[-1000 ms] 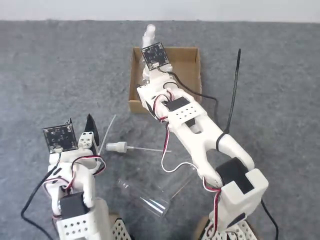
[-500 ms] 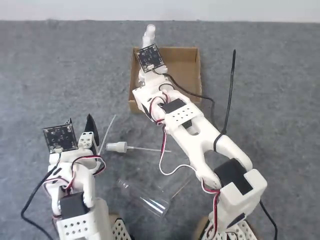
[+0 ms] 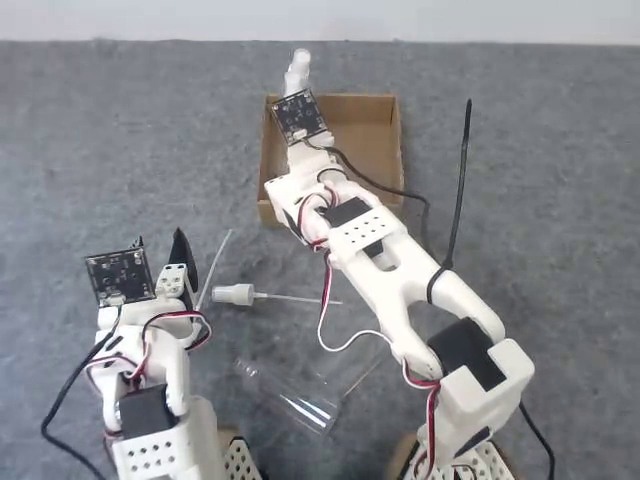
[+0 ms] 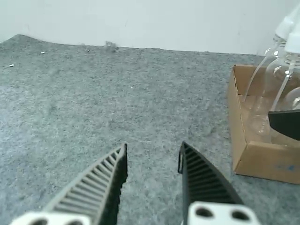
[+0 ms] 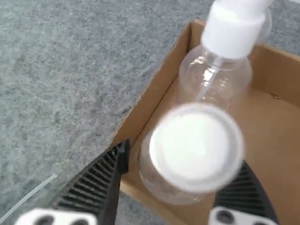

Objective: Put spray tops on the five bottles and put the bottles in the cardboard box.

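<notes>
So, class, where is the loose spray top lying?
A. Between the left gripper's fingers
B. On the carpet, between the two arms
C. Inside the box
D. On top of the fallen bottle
B: the spray top lies on the carpet, short of the box and apart from the open left gripper.

Grey felt mat covers tabletop, edge to edge. White wall along far edge. Few bits of lint on mat nr far edge, by wall.
</notes>
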Robot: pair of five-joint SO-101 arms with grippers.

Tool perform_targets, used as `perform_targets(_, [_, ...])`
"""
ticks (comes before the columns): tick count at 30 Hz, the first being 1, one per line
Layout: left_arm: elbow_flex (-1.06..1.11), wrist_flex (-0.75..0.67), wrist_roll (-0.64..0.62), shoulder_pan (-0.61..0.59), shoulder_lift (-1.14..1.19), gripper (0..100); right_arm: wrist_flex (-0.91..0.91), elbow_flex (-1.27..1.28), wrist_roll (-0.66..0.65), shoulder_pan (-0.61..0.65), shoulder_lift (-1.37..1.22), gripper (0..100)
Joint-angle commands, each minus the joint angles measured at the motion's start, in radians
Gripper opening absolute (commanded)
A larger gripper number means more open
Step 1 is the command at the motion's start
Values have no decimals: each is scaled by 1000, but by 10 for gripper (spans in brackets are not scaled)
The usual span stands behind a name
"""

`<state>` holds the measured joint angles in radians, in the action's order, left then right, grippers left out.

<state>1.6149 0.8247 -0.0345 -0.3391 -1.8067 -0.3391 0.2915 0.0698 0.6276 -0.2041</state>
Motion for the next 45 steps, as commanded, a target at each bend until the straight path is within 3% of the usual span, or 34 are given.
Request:
perform_targets(1, [-10,-35,-12,-6,-17,170,-12,-84,9,30,27,247])
perform_targets(9, [-10,-35,-12,-6,-17,171,-54,-95,9,30,27,331])
perform_targets(45, [-4,-37,-11,-6,-17,171,-94,-150,51,-19,22,329])
